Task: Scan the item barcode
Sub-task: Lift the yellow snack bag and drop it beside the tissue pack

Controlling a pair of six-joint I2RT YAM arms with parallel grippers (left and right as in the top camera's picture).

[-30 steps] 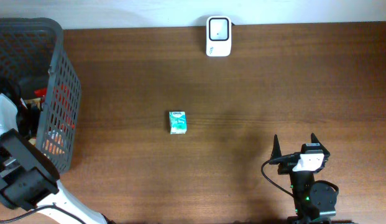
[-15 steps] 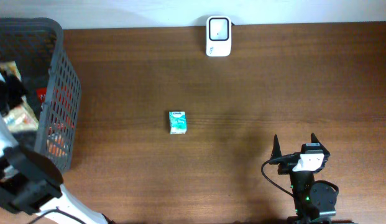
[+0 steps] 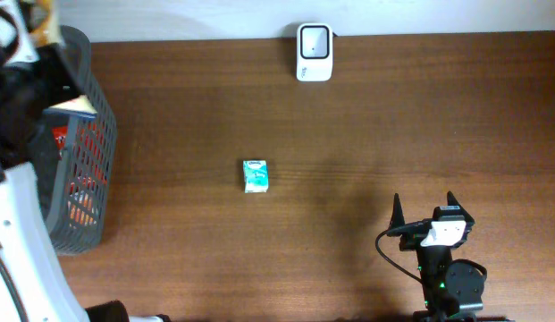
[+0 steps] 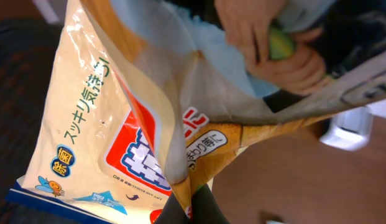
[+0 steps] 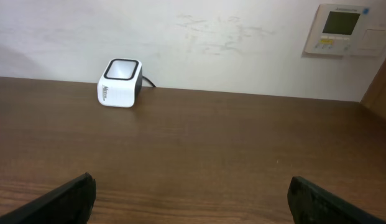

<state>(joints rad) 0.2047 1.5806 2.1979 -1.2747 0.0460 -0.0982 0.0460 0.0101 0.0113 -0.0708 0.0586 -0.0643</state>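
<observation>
My left gripper (image 4: 191, 204) is shut on the edge of a cream wipes bag (image 4: 99, 118) with red, blue and green Japanese print. The bag hangs up over the basket's far corner at the table's top left (image 3: 46, 20). No barcode shows on the face I see. The white scanner (image 3: 314, 52) stands at the table's far edge, also in the right wrist view (image 5: 120, 83). My right gripper (image 3: 424, 207) rests near the front right edge, open, with nothing between its fingers (image 5: 74, 196).
A dark mesh basket (image 3: 85, 134) with more packets stands at the left edge. A small teal pack (image 3: 256, 175) lies mid-table. A person's hands are printed on the bag. A wall panel (image 5: 347, 28) hangs beyond the table.
The left arm has risen out of the basket and swung toward the far left corner, carrying the bag. The right arm has not moved.
</observation>
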